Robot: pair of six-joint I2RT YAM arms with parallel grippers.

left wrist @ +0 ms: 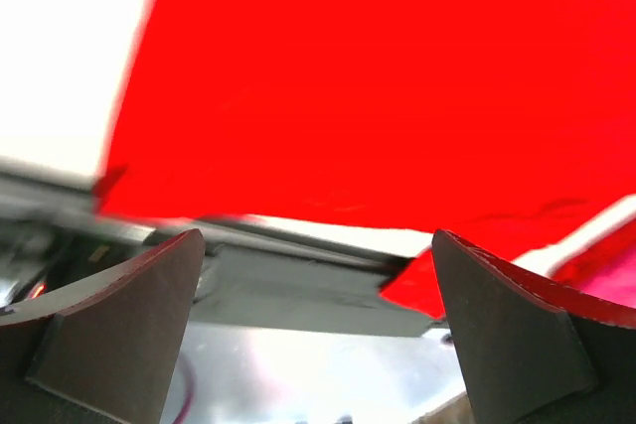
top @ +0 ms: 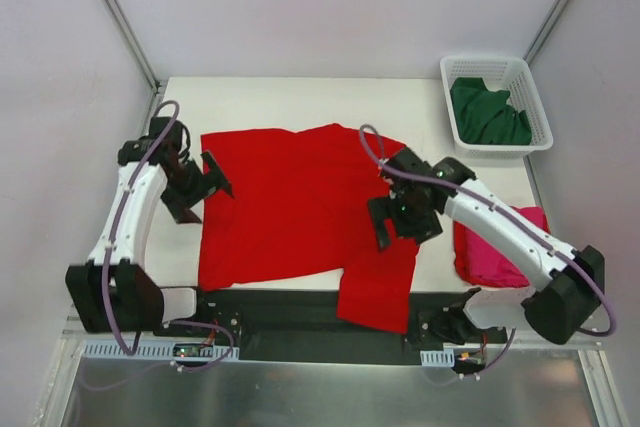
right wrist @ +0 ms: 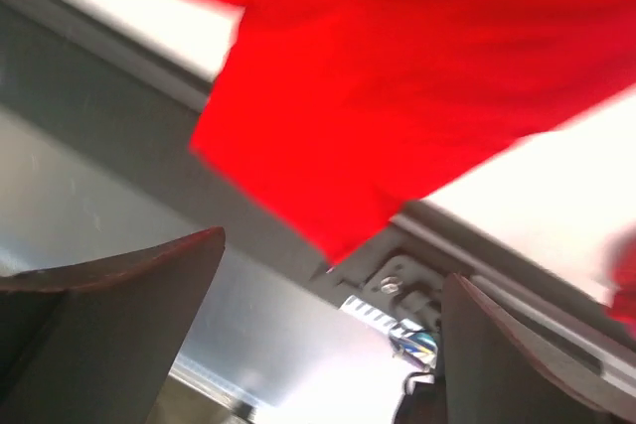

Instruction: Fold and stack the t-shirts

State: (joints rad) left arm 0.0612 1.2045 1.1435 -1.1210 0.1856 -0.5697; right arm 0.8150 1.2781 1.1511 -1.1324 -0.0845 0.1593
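Observation:
The bright red t-shirt [top: 290,207] lies spread flat across the middle of the table, with one sleeve [top: 380,292] hanging over the front edge. My left gripper [top: 200,190] hovers at the shirt's left edge, open, with nothing between its fingers. My right gripper [top: 405,222] is over the shirt's right side, also open and empty. In the left wrist view the red t-shirt [left wrist: 397,76] fills the top beyond the open gripper [left wrist: 318,295]. The right wrist view shows the red sleeve [right wrist: 397,76] beyond the spread fingers [right wrist: 109,325]. A folded magenta-pink t-shirt [top: 495,247] lies at the right. The dark green t-shirt [top: 490,112] sits crumpled in the basket.
A white lattice basket [top: 497,67] stands at the table's back right corner. White walls with metal corner posts close in the back and sides. A dark rail [top: 290,312] with the arm bases runs along the front edge.

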